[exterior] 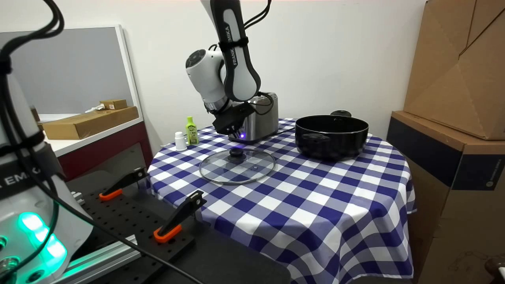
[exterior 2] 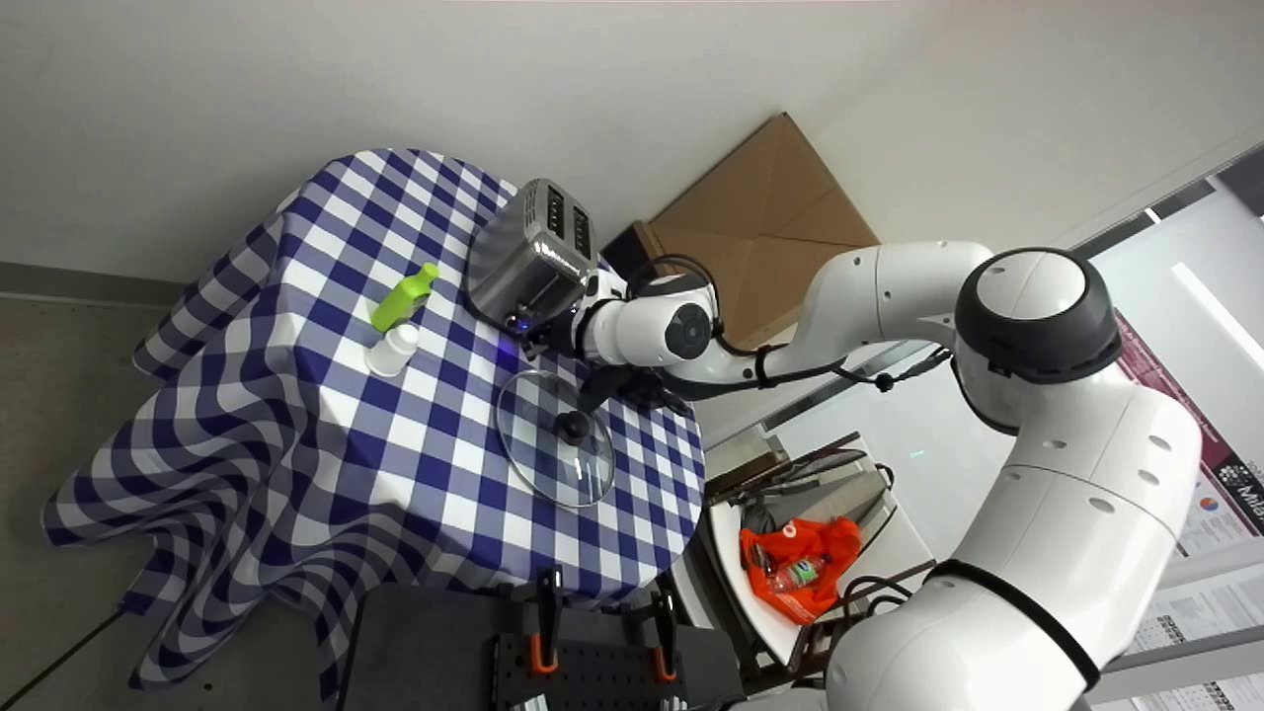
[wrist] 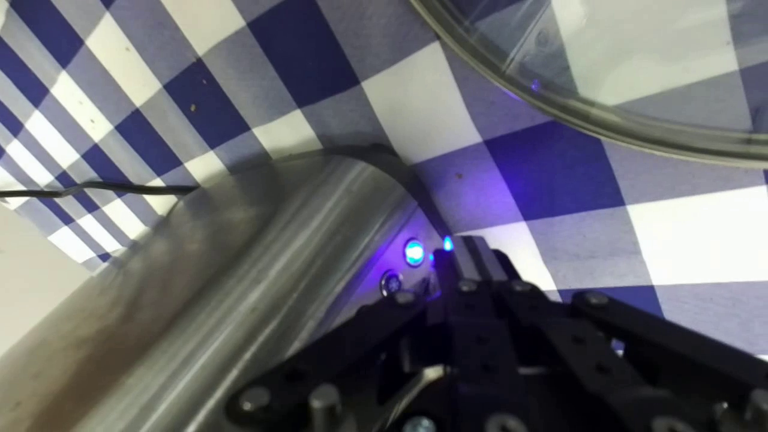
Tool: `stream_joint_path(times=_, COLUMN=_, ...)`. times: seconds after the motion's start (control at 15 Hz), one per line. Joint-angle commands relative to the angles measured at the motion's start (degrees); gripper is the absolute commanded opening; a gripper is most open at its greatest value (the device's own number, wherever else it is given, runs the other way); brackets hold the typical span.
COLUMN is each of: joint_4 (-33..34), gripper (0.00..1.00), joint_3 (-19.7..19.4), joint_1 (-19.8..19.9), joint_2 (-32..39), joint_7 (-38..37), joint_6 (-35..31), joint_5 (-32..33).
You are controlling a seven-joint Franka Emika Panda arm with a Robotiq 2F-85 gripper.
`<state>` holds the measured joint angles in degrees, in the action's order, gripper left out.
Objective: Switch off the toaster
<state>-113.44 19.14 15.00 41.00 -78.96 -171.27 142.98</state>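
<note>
The silver toaster stands upright on the checked tablecloth in both exterior views (exterior: 269, 118) (exterior 2: 509, 262). Its rounded metal side fills the left of the wrist view (wrist: 288, 234). Its end panel has a round button glowing blue (wrist: 414, 252) and an unlit round button (wrist: 391, 282) beside it. My gripper (wrist: 469, 240) is shut with nothing visible between its fingertips. It points down right beside the toaster's end panel, also in both exterior views (exterior: 236, 133) (exterior 2: 534, 344). A small blue glow shows at the fingertip's edge. I cannot tell whether the fingertips touch the panel, part of which they hide.
A glass lid (exterior: 252, 169) with a black knob lies close in front of the gripper. A black pot (exterior: 331, 138) stands beside the toaster. A green bottle (exterior: 191, 132) and a white shaker (exterior: 180, 142) stand on the opposite side. A black cord (wrist: 120, 187) runs behind the toaster.
</note>
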Motion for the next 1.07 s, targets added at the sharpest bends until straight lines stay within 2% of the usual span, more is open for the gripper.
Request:
stream_joint_path(times=0.0, joint_4=-1.43, gripper=0.0, joint_3=0.0, joint_1=0.45, joint_2=-1.42, joint_7=-0.09, joint_6=-0.57, joint_5=0.23)
stream_joint_path(times=0.53, joint_4=1.15, gripper=0.0, joint_3=-1.02, joint_1=-0.43, joint_2=0.75, joint_7=0.47, joint_6=1.11, joint_5=-0.24)
stream_joint_path(times=1.0, joint_4=4.46, gripper=0.0, joint_3=0.8, joint_1=-0.28, joint_2=3.79, joint_7=0.04, joint_6=1.58, joint_5=0.69)
